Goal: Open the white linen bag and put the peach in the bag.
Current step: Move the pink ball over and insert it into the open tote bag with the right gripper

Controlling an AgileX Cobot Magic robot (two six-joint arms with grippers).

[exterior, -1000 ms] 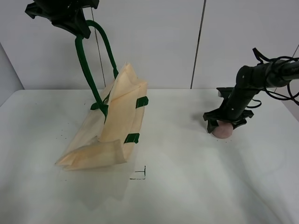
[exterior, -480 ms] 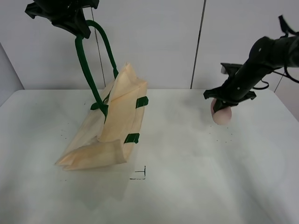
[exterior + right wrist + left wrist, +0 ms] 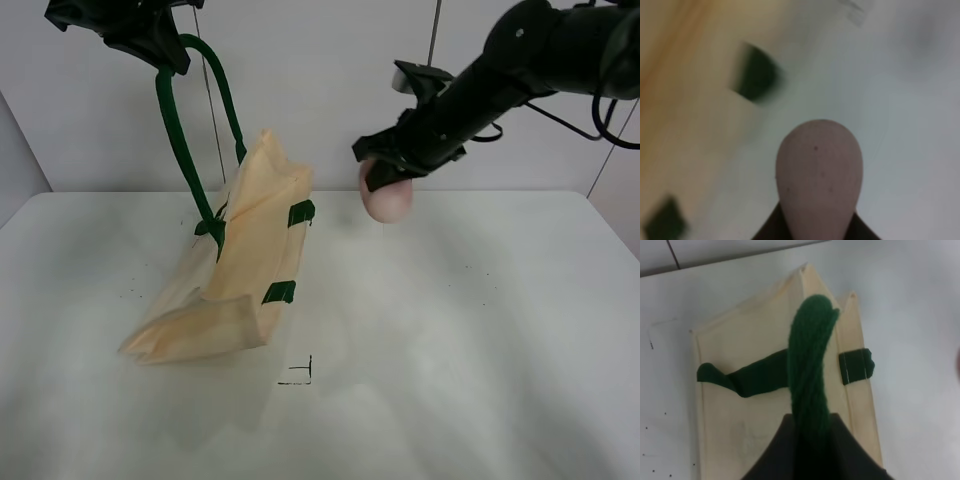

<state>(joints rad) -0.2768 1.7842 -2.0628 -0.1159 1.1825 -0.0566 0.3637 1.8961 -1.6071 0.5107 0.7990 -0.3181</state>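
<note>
High over the white tabletop [image 3: 470, 340], the right gripper [image 3: 383, 177] is clamped on the small round dusty-pink peach [image 3: 388, 198], its dark jaws pressed against the upper part of the fruit so that most of it hangs below them. The right wrist view shows the peach [image 3: 819, 172] bulging out between the two dark jaw tips. Behind it that view is blurred to a cream smear with dark green patches. The peach is off the table, just right of the bag's upper corner and about level with it, with a clear gap between the two. The black right arm [image 3: 520, 60] runs up and away to the right.

The left gripper [image 3: 150, 35], near the upper left of the high view, is closed on the dark green strap handle [image 3: 178, 130] of the large cream cloth tote bag [image 3: 250, 240]. In the left wrist view the strap [image 3: 810, 370] rises out of the dark jaws and arches over the bag's cream cloth [image 3: 740, 430]. A second green strap [image 3: 740, 377] lies flat across that cloth. The bag hangs tilted from the raised handle, its lower end resting on the table and its upper corner pointing up. Two small green tabs [image 3: 301, 212] [image 3: 279, 292] sit on the side facing the peach.

A small black corner mark [image 3: 300, 375] lies on the table in front of the bag. A white panelled wall [image 3: 320, 90] stands behind.
</note>
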